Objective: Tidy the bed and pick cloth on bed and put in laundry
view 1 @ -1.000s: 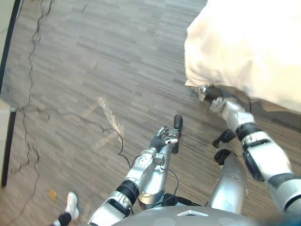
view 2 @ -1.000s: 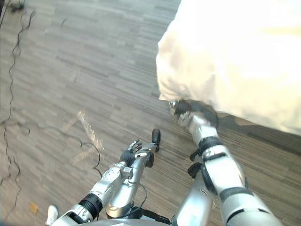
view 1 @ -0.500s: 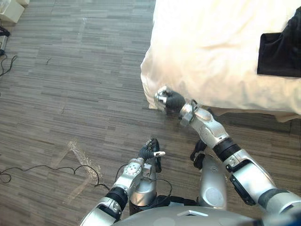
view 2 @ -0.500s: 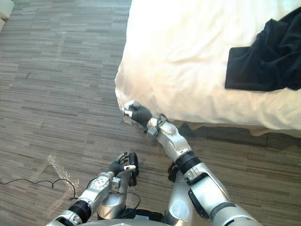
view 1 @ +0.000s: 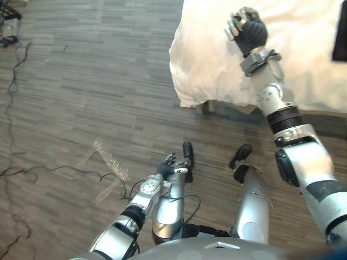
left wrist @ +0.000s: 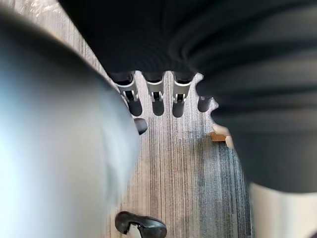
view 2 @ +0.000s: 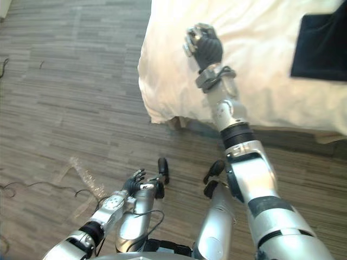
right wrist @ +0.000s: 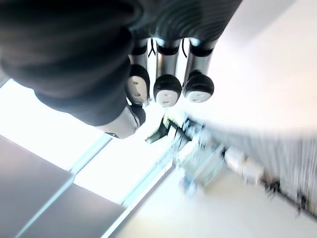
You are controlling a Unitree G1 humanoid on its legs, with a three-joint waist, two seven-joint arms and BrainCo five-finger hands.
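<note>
The left hand point(view 1: 169, 166) hangs low over the wood floor point(view 1: 81, 81), fingers loose, holding nothing. The right hand point(view 1: 246, 28) is up over the white bed point(view 1: 203, 65), fingers curled in, empty. The dark cloth point(view 2: 320, 46) lies on the bed, well apart from that hand.

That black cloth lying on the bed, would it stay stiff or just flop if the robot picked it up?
Probably floppy: the black cloth lies flat against the white bedding, following its surface. It looks thin, so likely light. Pinched at one spot, the rest would probably hang down.
</note>
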